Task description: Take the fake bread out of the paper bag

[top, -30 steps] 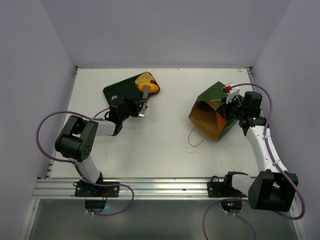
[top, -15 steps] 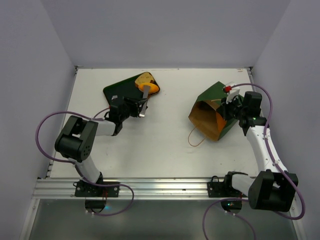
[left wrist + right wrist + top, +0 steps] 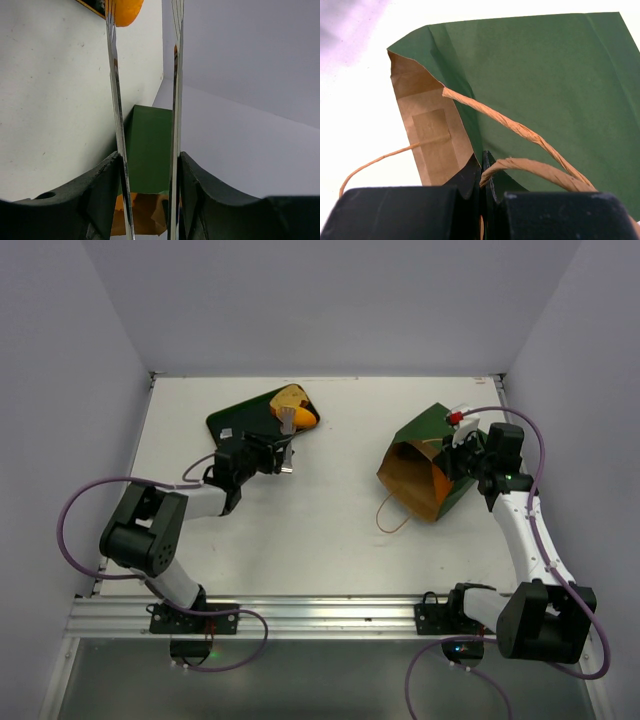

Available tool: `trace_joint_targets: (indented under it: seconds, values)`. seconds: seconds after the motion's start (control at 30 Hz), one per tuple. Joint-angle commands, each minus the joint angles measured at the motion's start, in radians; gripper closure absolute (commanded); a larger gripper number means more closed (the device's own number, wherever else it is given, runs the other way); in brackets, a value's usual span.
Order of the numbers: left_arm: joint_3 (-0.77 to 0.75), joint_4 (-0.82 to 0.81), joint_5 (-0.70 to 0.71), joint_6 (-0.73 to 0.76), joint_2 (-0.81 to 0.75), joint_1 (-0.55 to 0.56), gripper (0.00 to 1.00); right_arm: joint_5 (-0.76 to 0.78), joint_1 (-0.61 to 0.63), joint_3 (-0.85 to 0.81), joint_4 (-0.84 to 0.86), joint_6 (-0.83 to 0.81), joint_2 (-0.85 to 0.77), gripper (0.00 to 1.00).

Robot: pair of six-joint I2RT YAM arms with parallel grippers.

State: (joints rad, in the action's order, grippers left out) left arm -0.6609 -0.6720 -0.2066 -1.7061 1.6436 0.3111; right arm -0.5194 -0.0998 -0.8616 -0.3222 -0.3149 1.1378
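Overhead, I see the orange-yellow toy bread rolls (image 3: 296,406) on the dark green flat tray (image 3: 232,421), with the left gripper (image 3: 283,452) beside them. The dark green paper bag (image 3: 425,435) lies on its side, the right gripper (image 3: 462,455) at its rim. On the left wrist, my jaws stand narrowly parted around the metal tongs. On the right wrist, they're pinched on the bag's edge.

Light: falling evenly from overhead.
Shadows: lying faint, soft.
Glare: table (image 3: 350,125) washing out white.
Focus: bag (image 3: 545,75) showing sharp.
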Motion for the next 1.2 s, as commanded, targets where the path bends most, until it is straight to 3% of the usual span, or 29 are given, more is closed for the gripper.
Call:
trace_joint_targets:
  seconds: [0.0,0.4,0.77,0.97,1.17]
  values:
    - [0.010,-0.049,-0.014,0.026,-0.037,0.005,0.48,-0.018,-0.008,-0.004,0.031,0.007,-0.015,1.00]
    - [0.003,-0.015,-0.154,0.180,-0.137,0.005,0.54,-0.034,-0.014,-0.007,0.020,-0.001,-0.016,1.00]
    - [0.116,0.002,-0.267,0.299,-0.264,0.005,0.60,-0.041,-0.017,-0.014,0.006,-0.009,-0.015,1.00]
    - [0.086,0.142,-0.355,0.520,-0.346,0.065,0.61,-0.092,-0.023,-0.039,-0.029,-0.050,-0.019,1.00]
    - [0.115,0.348,-0.278,0.772,-0.540,0.196,0.62,-0.214,-0.028,-0.085,-0.161,-0.202,-0.010,1.00]
